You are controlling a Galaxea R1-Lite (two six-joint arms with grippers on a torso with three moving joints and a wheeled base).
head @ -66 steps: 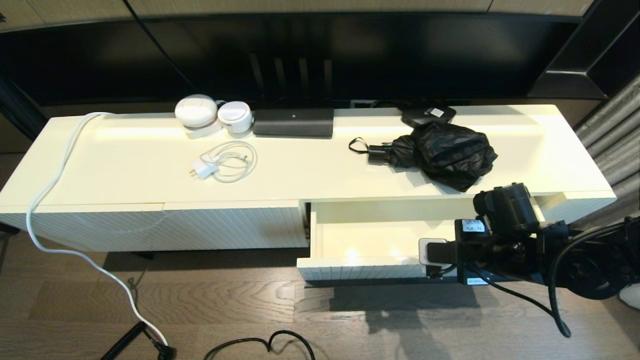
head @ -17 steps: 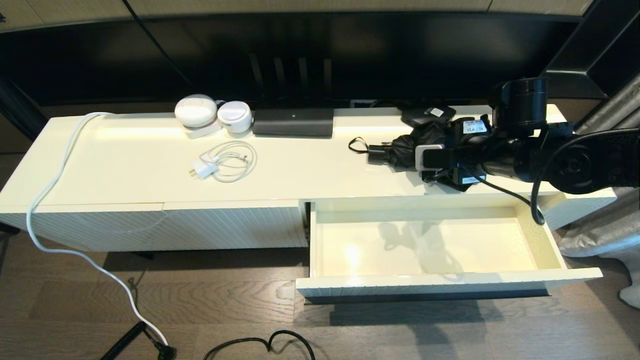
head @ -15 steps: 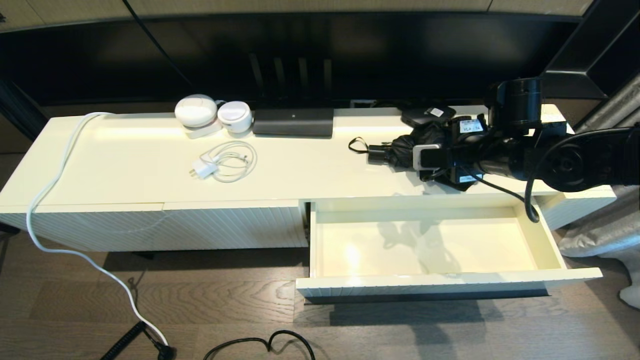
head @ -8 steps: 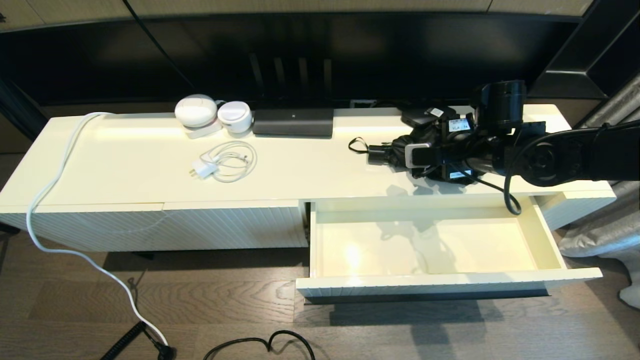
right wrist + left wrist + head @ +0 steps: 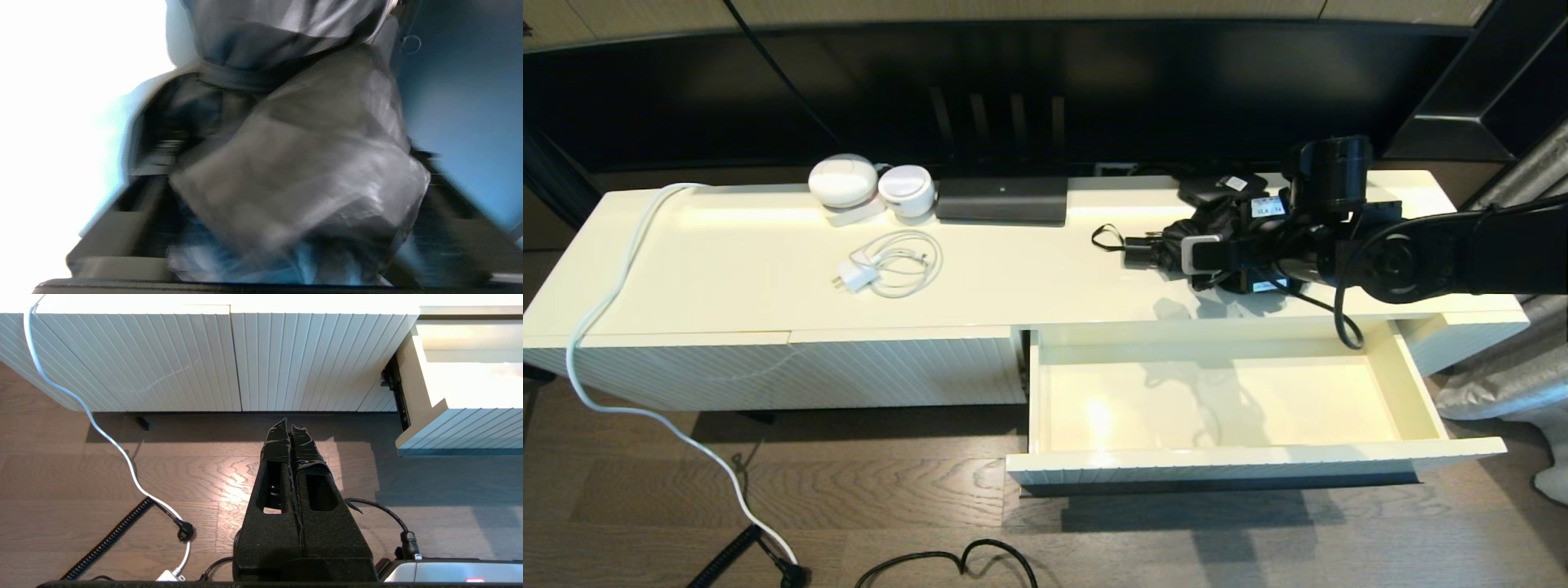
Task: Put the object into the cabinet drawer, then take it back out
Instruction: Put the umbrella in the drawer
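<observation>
**Right gripper closing in on the umbrella, drawer standing open**

Right gripper (image 5: 1217, 263) is sitting right at the umbrella (image 5: 1176, 245) on the cabinet top (image 5: 727, 261) — in the right wrist view the bunchy black fabric (image 5: 294, 171) is filling the space between the two fingers (image 5: 122, 212), which are spread on either side of it; a firm squeeze is not showing yet. Umbrella is lying with its long axis running left-right along the top, handle and wrist loop (image 5: 1104, 237) pointing toward the robot's left, fabric end under the gripper. Right arm is the nearer one by far (left one is parked low over the floor). Left gripper (image 5: 291, 433) is hanging with fingers pressed together, in front of the ribbed cabinet front (image 5: 204, 363).

Cabinet drawer (image 5: 1217, 445) is pulled out just in front of and below the umbrella — nothing is lying inside it.

Surface is glossy cream. Also on the top: a flat black box (image 5: 1223, 188) just behind the umbrella, a long black device (image 5: 1001, 200), two white round gadgets (image 5: 870, 189) and a white charger cable (image 5: 890, 265), well apart on the left. Wooden floor (image 5: 849, 506) below.
</observation>
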